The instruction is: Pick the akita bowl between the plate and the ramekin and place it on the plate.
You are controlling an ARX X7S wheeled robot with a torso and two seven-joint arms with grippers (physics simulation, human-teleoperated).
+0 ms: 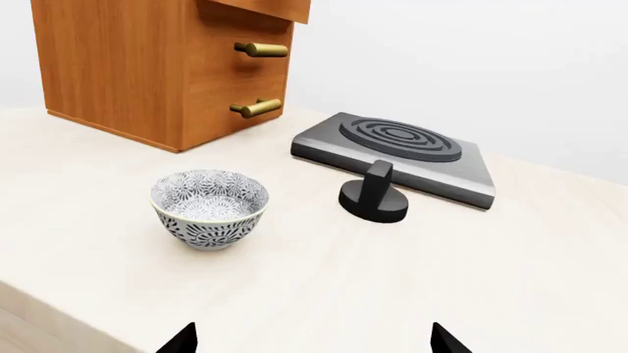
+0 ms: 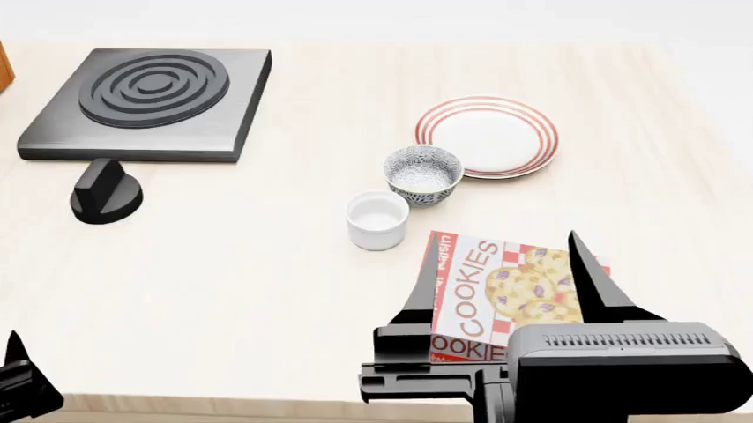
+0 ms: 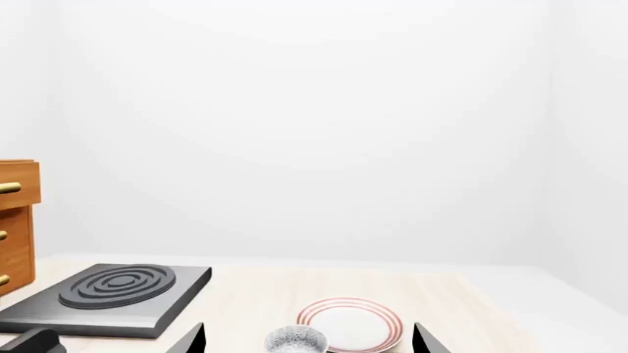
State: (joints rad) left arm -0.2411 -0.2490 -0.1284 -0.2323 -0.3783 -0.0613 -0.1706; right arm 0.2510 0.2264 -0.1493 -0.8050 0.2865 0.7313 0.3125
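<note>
The target bowl (image 2: 422, 174) stands upright on the table (image 2: 271, 264), wedged between the plate (image 2: 488, 137) toward the far right corner and the ramekin (image 2: 378, 220) on its near side, close to both. A twin bowl (image 1: 209, 207) sits apart beside the wooden drawer unit (image 1: 162, 66). The right claw (image 2: 506, 291) hangs open over the cookie box (image 2: 500, 295) at the near edge, empty and lined up toward the bowl, evidently for an approach. The left claw (image 1: 312, 340) is spread, holding nothing.
</note>
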